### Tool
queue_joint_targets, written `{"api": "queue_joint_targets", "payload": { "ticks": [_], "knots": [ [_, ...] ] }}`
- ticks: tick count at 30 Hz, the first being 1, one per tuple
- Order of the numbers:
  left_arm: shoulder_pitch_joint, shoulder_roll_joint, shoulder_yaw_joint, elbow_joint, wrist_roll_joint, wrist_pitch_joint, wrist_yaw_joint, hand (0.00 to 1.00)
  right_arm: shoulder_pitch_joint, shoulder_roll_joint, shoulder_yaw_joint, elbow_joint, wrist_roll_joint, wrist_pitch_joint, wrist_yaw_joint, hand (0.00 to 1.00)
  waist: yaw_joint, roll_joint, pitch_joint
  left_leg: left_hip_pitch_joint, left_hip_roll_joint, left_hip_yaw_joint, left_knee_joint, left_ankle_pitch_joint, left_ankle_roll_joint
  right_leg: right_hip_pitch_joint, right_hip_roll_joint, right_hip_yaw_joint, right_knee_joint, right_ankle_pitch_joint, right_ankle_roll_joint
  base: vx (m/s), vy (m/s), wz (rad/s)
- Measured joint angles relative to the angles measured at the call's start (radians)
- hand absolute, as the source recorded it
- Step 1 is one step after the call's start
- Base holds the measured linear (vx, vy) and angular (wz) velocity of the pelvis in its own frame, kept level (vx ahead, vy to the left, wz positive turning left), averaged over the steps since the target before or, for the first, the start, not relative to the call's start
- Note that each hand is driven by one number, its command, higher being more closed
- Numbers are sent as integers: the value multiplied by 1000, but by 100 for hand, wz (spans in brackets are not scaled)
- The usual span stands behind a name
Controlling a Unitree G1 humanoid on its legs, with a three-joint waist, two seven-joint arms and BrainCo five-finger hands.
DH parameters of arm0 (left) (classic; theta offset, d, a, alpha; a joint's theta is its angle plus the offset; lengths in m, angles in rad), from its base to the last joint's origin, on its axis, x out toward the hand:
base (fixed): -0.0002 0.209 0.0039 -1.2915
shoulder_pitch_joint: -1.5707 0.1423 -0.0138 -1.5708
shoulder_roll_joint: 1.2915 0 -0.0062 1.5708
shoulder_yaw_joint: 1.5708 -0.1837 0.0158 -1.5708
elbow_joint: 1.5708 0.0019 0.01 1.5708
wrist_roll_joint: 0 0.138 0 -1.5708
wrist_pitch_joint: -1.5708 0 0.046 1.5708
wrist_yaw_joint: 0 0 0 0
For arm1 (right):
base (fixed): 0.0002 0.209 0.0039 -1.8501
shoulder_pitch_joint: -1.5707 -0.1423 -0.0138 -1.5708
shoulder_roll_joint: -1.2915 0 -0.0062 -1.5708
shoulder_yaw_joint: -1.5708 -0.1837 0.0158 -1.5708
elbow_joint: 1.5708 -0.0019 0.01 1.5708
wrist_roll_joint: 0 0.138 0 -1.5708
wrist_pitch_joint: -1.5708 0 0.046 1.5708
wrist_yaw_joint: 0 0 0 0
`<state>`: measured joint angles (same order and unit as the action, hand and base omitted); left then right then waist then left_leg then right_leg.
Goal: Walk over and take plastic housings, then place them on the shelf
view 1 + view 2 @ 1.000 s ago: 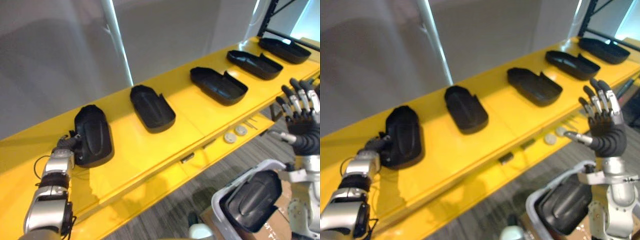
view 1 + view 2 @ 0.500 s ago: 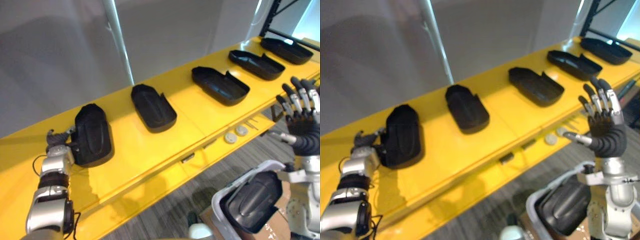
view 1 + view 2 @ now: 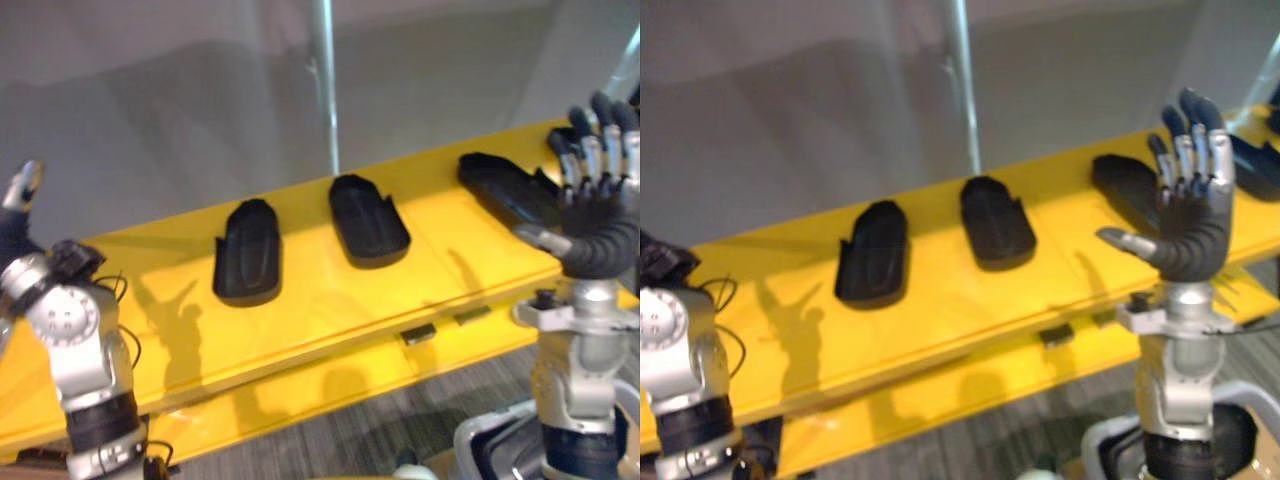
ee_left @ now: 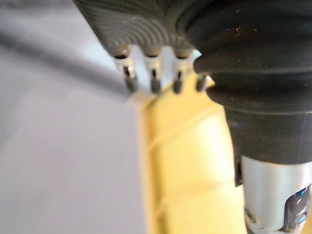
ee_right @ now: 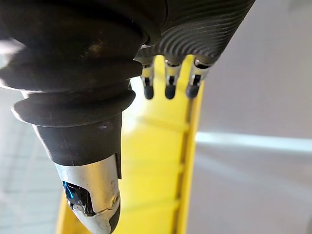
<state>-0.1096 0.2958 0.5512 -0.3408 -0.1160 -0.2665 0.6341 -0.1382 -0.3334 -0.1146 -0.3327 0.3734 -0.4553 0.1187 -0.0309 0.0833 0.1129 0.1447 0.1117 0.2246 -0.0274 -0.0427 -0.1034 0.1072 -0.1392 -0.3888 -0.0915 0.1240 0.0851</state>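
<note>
In the left eye view, three housings (image 3: 249, 255) (image 3: 368, 215) (image 3: 505, 190) lie apart in a row on the yellow shelf (image 3: 320, 305) and the right hand (image 3: 598, 225) stands upright, fingers straight and empty; the left wrist view shows the left hand (image 4: 153, 78) straight-fingered, empty, shelf beyond; the right wrist view shows likewise.

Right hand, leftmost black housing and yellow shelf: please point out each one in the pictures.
right hand (image 3: 1188, 232): right eye view, on its dark ribbed cover.
leftmost black housing (image 3: 248, 252): left eye view, middle of its top.
yellow shelf (image 3: 330, 295): left eye view, bare surface near the front edge.
</note>
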Motion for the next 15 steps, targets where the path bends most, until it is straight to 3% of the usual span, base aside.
{"api": "queue_joint_targets", "payload": {
  "ticks": [4, 7, 9, 11, 12, 15],
  "knots": [
    [150, -50, 105, -21, 97, -28, 109, 0, -25, 55, 121, 6, -4, 41, 5, 0, 64, -23, -23, -41, 4, -55, 0, 13, 2, -2, 1, -57, 0, -22, 1, -24, -23, 45],
    [267, -113, 120, -1, 136, 9, 177, 0, -56, 99, 241, 53, -34, 57, 12, 0, 118, -49, -50, -61, 3, -88, -1, 22, -3, -1, 0, -92, 0, -22, 3, 44, 1, 39],
    [320, -146, 121, 71, 136, 56, 194, 0, -90, 125, 327, 88, -51, 74, 12, 0, 137, -65, -65, -79, 0, -118, -1, 27, -7, 1, -2, -118, 1, -21, 5, 68, 10, 40],
    [370, -189, 124, 239, 132, 80, 209, 0, -157, 162, 407, 148, -75, 89, 9, 0, 168, -79, -72, -84, -2, -134, -2, 29, -7, 5, -2, -134, 9, -21, 5, 73, 16, 28],
    [388, -221, 124, 365, 129, 78, 215, 0, -203, 190, 444, 195, -75, 91, 5, 0, 187, -88, -77, -88, -4, -140, -1, 29, -7, 6, -4, -140, 9, -21, 5, 57, 19, 20],
    [432, -300, 122, 630, 121, 57, 209, 0, -299, 244, 513, 305, -94, 123, -15, 0, 207, -107, -79, -93, -15, -184, -7, 29, -6, 28, -12, -183, 9, -36, 17, 41, 15, 40]
  ]
}}
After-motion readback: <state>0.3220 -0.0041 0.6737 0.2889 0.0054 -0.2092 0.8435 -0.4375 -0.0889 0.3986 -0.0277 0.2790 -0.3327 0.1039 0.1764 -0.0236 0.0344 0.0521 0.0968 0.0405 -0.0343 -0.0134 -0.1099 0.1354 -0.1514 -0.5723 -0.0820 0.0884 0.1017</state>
